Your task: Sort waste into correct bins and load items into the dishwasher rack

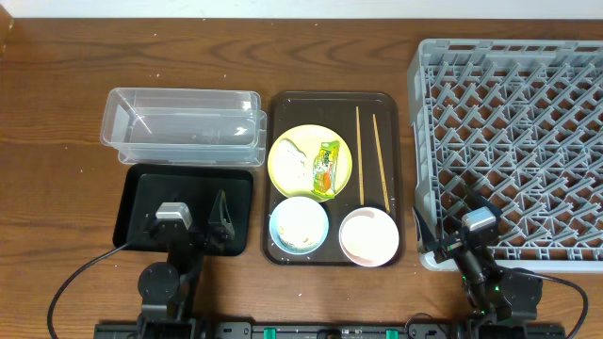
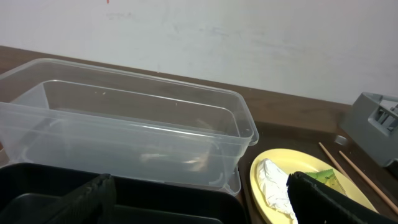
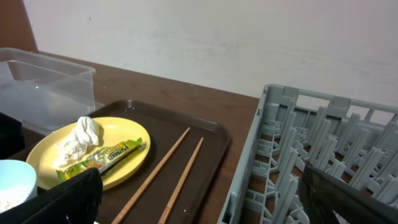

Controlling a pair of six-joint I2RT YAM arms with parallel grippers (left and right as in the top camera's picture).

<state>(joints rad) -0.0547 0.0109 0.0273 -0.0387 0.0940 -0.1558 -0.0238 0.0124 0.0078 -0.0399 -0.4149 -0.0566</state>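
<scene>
At the far left of the table (image 1: 57, 85) we see the tub (image 1: 184, 125), clear and lying lengthwise. The black tray (image 1: 141, 198) sits just beside it at 6 o'clock.

Our left gripper (image 2: 200, 185) hangs over the black tray. Its fingers are spread wide at the two lower corners of the left wrist view, with nothing between them.

At 3 o'clock from the tub and the black tray lies the brown tray (image 1: 301, 108), which holds all the tableware. The plate (image 1: 301, 179) is in its far left part. A crumpled white scrap (image 1: 290, 153) sits at 10 o'clock on the plate, and the wrapper (image 1: 326, 169) lies lengthwise at 3 o'clock on it, one end at the rim.

The blue bowl (image 1: 300, 226) stands upright at 6 o'clock from the plate, just beside it, with pale crumbs (image 1: 303, 222) inside. The pink bowl (image 1: 369, 235) stands upright at 3 o'clock from the blue bowl.

The chopsticks (image 1: 367, 155) lie side by side at 3 o'clock from the plate, flat on the brown tray, running from 12 to 6. Their near ends reach the pink bowl.

The rack (image 1: 513, 141) fills the right end of the table, at 3 o'clock from the brown tray.

Our right gripper (image 3: 199, 180) hangs at the rack's 7 o'clock corner. Its fingers are released and wide apart, holding nothing.
</scene>
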